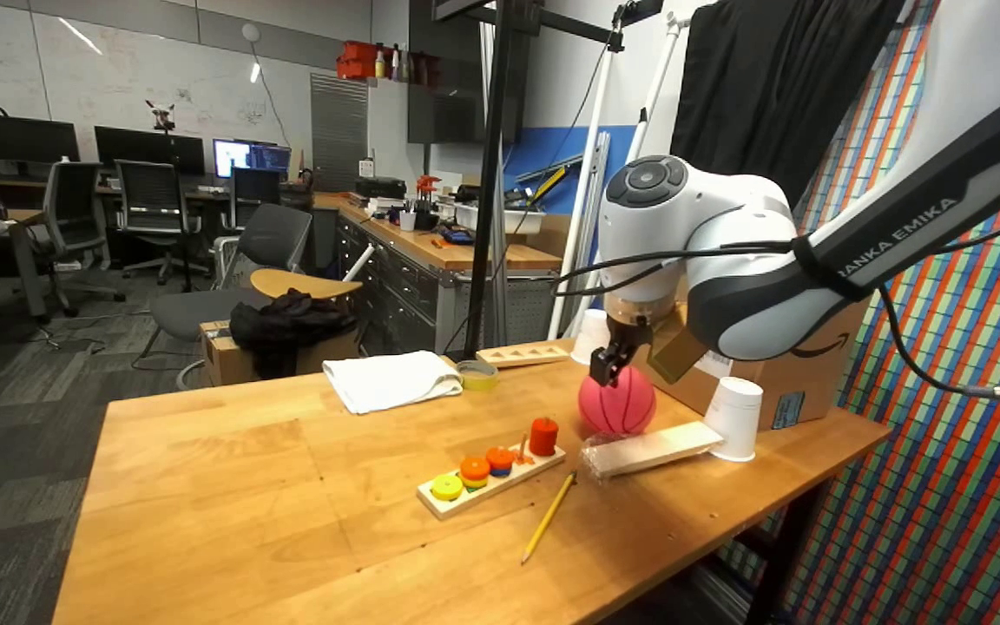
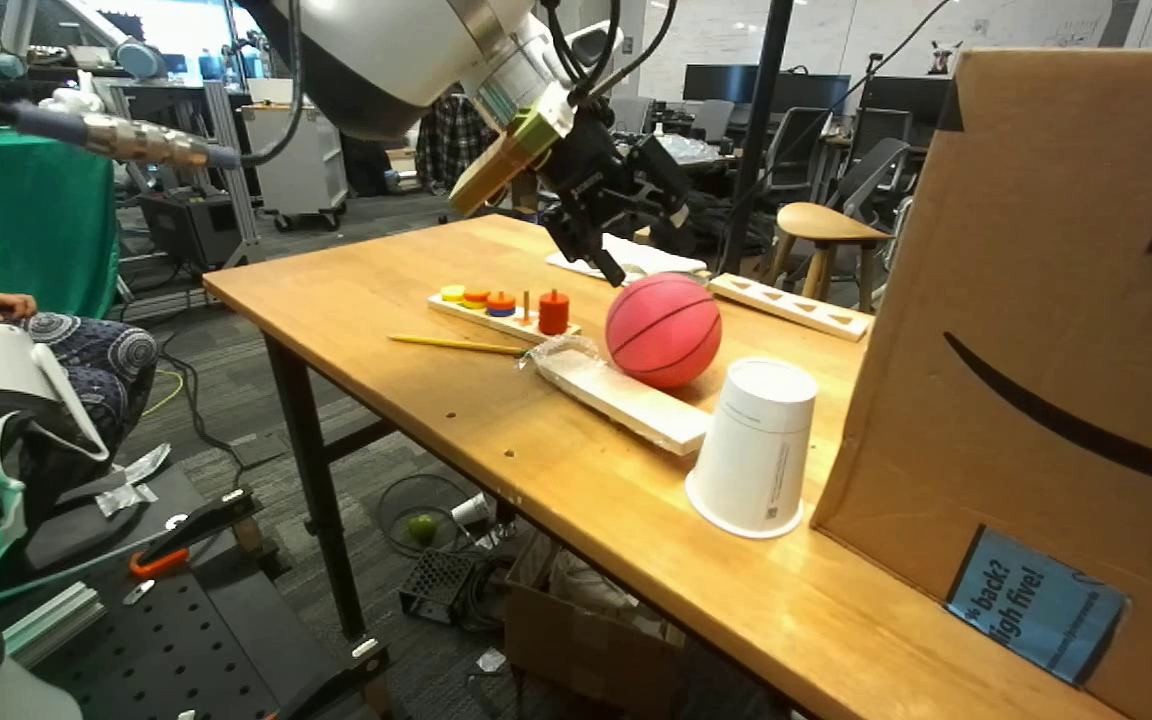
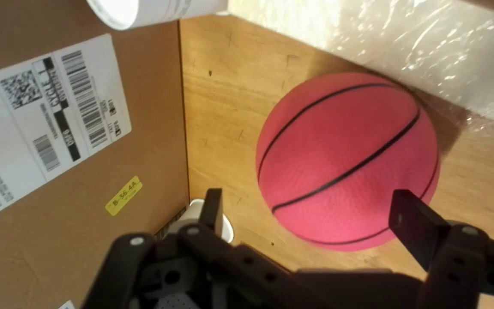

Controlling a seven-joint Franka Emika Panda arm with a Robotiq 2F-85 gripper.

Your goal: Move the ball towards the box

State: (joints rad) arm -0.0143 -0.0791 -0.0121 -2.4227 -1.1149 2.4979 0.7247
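Across the table (image 1: 231,495), from the left in an exterior view, a folded white cloth (image 1: 391,382) lies flat, with a roll of tape (image 1: 479,383) just beside it. Then comes a wooden peg board (image 1: 500,483) carrying yellow, orange, blue and red discs (image 1: 446,487) — an upright peg (image 1: 523,444) showing beside the red stack (image 1: 543,437) — and a yellow pencil (image 1: 549,518) near it. Farther back are a wooden strip (image 1: 524,361) with triangular cut-outs and, near its end, a white cup (image 1: 589,337). The gripper (image 2: 646,242) hangs just above the pink ball (image 2: 664,332), its fingers (image 3: 414,223) well apart in the wrist view; whether one of them brushes the ball is hard to judge from these angles. The ball rests on the table between the strip and a plank (image 1: 661,447) partly wrapped in clear plastic (image 1: 597,458), close to the plank. An upturned cup (image 1: 734,418) stands by the plank's end. Last comes the cardboard box (image 2: 1056,300), near that cup — apart from the ball, with table showing between.
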